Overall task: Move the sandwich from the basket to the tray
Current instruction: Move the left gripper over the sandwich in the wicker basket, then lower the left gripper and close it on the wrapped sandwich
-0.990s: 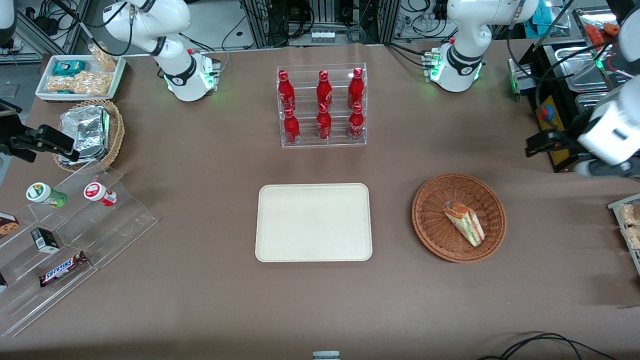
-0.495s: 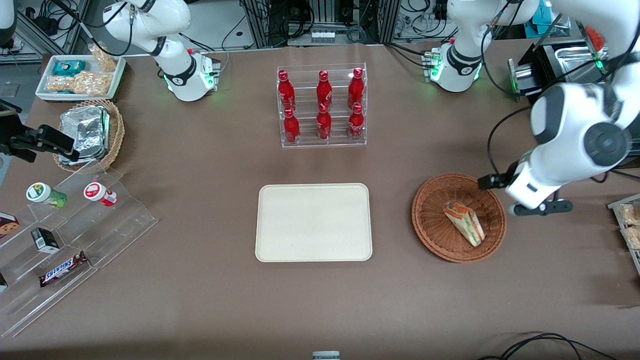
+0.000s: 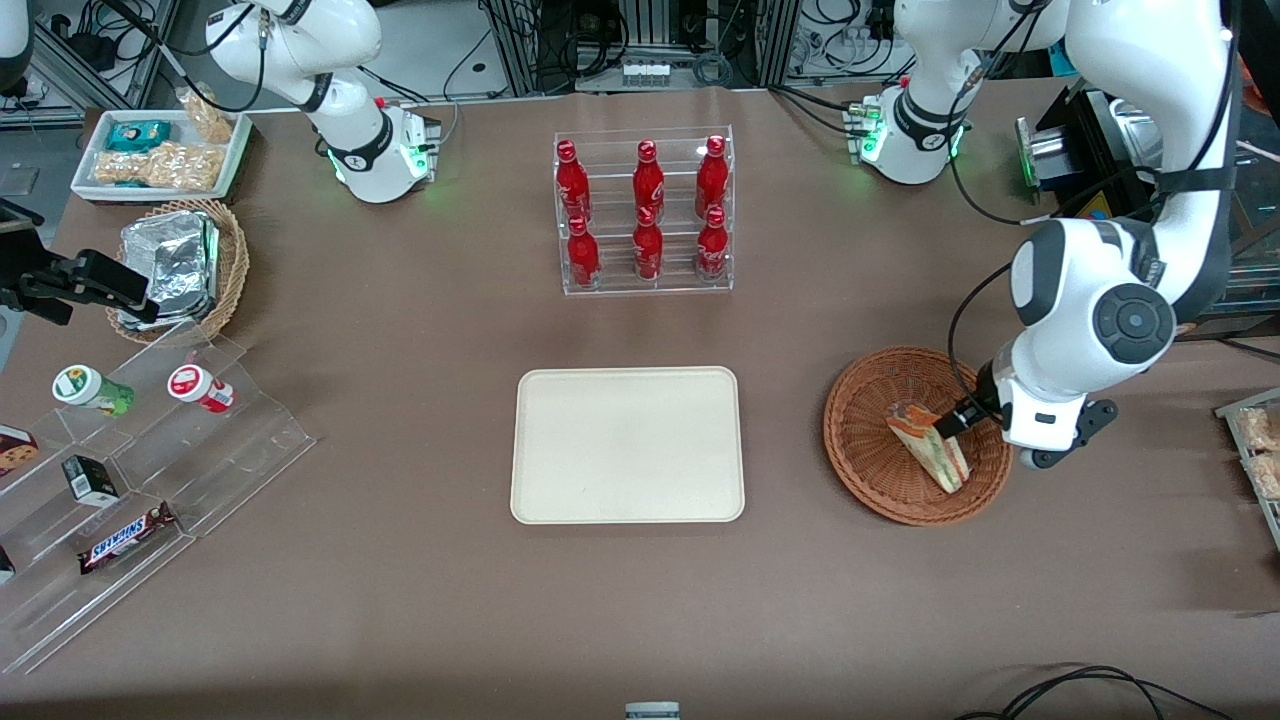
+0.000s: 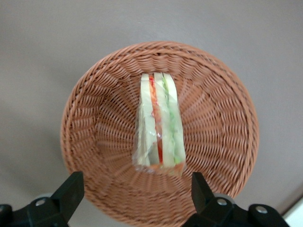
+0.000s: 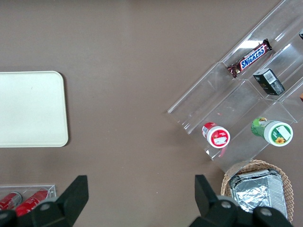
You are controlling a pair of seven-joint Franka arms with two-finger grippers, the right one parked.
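Observation:
The sandwich (image 3: 928, 445), a triangular wedge in clear wrap with red and green layers, lies in the reddish-brown wicker basket (image 3: 866, 440). In the left wrist view the sandwich (image 4: 158, 124) rests across the middle of the basket (image 4: 94, 118). My left gripper (image 3: 958, 420) hovers over the basket's edge toward the working arm's end, well above the sandwich. Its fingers (image 4: 71, 191) stand wide apart and hold nothing. The gripper (image 4: 136, 194) is open in the left wrist view. The cream tray (image 3: 627, 444) lies bare on the table beside the basket, toward the parked arm.
A clear rack of red bottles (image 3: 645, 212) stands farther from the front camera than the tray. A clear stepped display (image 3: 130, 470) with snacks, a tan basket of foil packages (image 3: 180, 262) and a white snack tray (image 3: 160, 152) lie toward the parked arm's end.
The left arm has swung in from the working arm's table edge and come down over the basket; the gripper now hangs well above the sandwich. Sandwich, basket and tray have not moved.

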